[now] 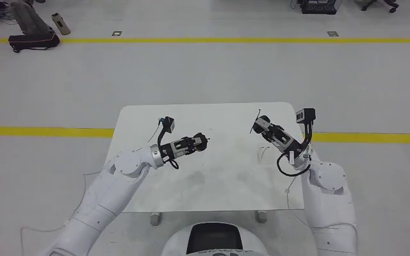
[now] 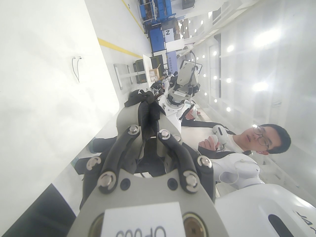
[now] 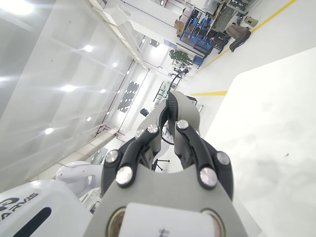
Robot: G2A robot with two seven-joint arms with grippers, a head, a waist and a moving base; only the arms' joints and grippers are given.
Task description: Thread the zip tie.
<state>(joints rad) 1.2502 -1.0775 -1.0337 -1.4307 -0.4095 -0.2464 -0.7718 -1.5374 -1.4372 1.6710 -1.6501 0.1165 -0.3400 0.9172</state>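
Top view: right pincer (image 1: 259,125) over the tabletop's (image 1: 211,185) far right part, closed on a thin dark zip tie (image 1: 258,114). Left pincer (image 1: 204,139) hangs mid-tabletop, well apart, tip turned toward the right one.

Right wrist view: pincer (image 3: 170,97) pads pressed together, zip tie (image 3: 178,74) curving out past the tips.

Left wrist view: pincer (image 2: 145,99) together; whether anything sits between, cannot tell. A thin white strand (image 2: 75,67) lies flat on the tabletop.

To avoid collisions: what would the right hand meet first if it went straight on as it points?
It looks free: the right hand, shut on the zip tie, points off the far edge of the table into open room; depth unclear.
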